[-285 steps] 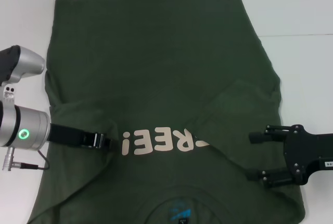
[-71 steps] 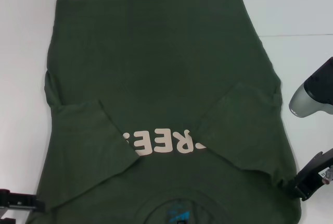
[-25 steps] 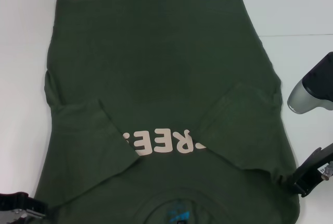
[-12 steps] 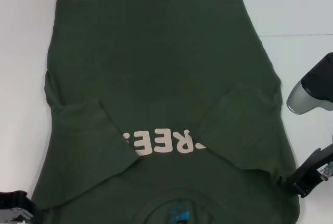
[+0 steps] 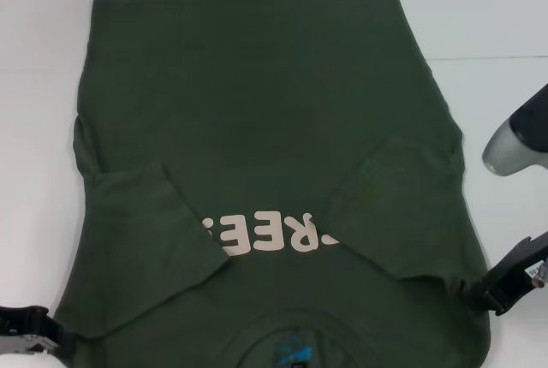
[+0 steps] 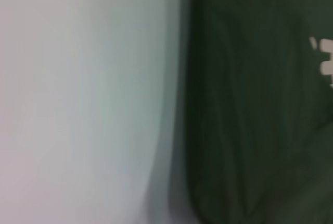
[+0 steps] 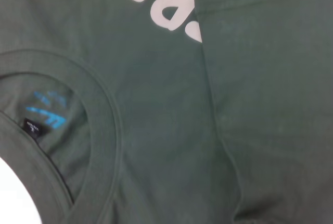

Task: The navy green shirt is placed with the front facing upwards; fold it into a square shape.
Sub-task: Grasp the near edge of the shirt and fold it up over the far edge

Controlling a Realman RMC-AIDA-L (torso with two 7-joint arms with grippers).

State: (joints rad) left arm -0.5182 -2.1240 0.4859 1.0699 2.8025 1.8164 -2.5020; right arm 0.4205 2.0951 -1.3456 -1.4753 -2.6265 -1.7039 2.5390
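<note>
**Both grippers at the shoulder corners, sleeves already folded in**

From my seat, the left gripper (image 5: 34,342) sits at the near left corner of the navy green shirt (image 5: 257,111), right against the shoulder edge. Only its black tip shows in the head view, and I cannot tell whether its jaws are parted or pinched on cloth; its own wrist view shows only the shirt's edge against the white table (image 5: 43,86).

The shirt lies flat on the table, front up, collar (image 7: 104,114) nearest me and hem at the far side. Both sleeves are turned inward over the chest, the left sleeve (image 5: 145,231) and right sleeve (image 5: 402,205) each covering part of the pale lettering (image 5: 265,235). I judge this narrows the body so that a lengthwise fold gives a square.

The right gripper (image 5: 501,287) touches the near right shoulder corner, where the cloth bunches a little. It has hold of the fabric.

I take this symmetric placement as preparation for carrying the collar end toward the hem.
</note>
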